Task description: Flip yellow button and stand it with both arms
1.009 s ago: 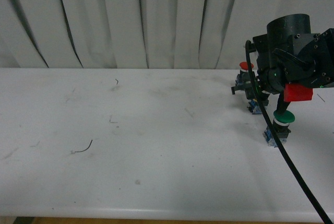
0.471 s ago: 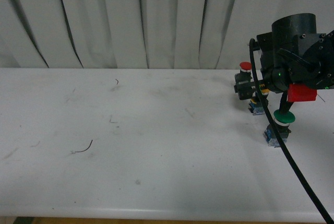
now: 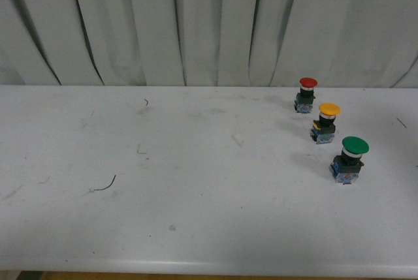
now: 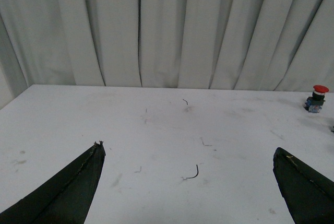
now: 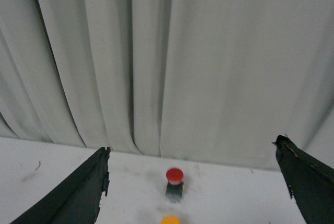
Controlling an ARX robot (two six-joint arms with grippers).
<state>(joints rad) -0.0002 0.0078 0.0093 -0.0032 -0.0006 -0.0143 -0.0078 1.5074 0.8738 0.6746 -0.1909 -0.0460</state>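
Gone from the front view since a moment ago: right arm, pulled clear. Yellow button [image 3: 328,123] standing cap-up on the tabletop [image 3: 196,182], between red button [image 3: 305,93] and green button [image 3: 351,158], right-arm side. Right fingers [image 5: 83,192] spread wide, aimed at it, the red button and the top of the yellow cap showing there. Left fingers [image 4: 68,190] spread too, well apart; left wrist view misses yellow entirely.

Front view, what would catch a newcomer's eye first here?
Three push buttons standing upright in a diagonal row at the table's right side: the red button farthest back, the yellow button in the middle, the green button nearest. Everything else is white tabletop and pale curtain.
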